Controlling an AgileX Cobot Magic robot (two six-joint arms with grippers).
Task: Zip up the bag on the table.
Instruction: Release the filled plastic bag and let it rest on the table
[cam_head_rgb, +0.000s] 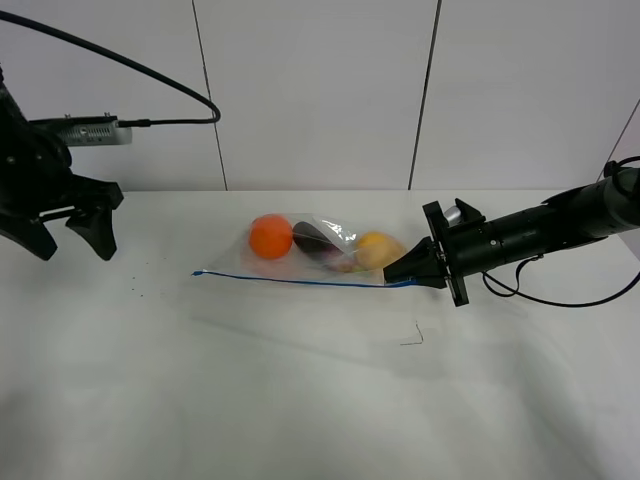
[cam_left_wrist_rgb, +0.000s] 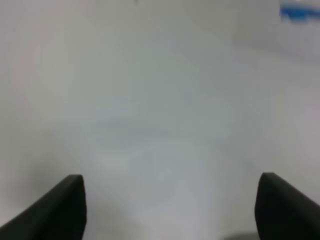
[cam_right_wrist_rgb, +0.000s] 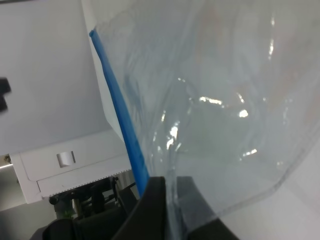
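Observation:
The clear bag (cam_head_rgb: 320, 255) lies on the white table (cam_head_rgb: 300, 400) with an orange (cam_head_rgb: 270, 237), a dark eggplant (cam_head_rgb: 312, 240) and a yellow fruit (cam_head_rgb: 378, 249) inside. Its blue zip strip (cam_head_rgb: 300, 280) runs along the near edge. My right gripper (cam_head_rgb: 408, 272) is shut on the strip's right end. In the right wrist view the fingers (cam_right_wrist_rgb: 167, 210) pinch the blue strip (cam_right_wrist_rgb: 120, 115) and clear plastic. My left gripper (cam_head_rgb: 70, 235) is open, far left of the bag, above the table. The left wrist view shows its fingertips (cam_left_wrist_rgb: 60, 205) apart over bare table, with a blurred bit of the blue strip (cam_left_wrist_rgb: 299, 13).
A small dark mark (cam_head_rgb: 412, 336) lies on the table in front of the bag. Tiny specks (cam_head_rgb: 140, 290) dot the left side. A white panelled wall (cam_head_rgb: 320, 90) stands behind the table. Cables (cam_head_rgb: 150, 75) hang near both arms.

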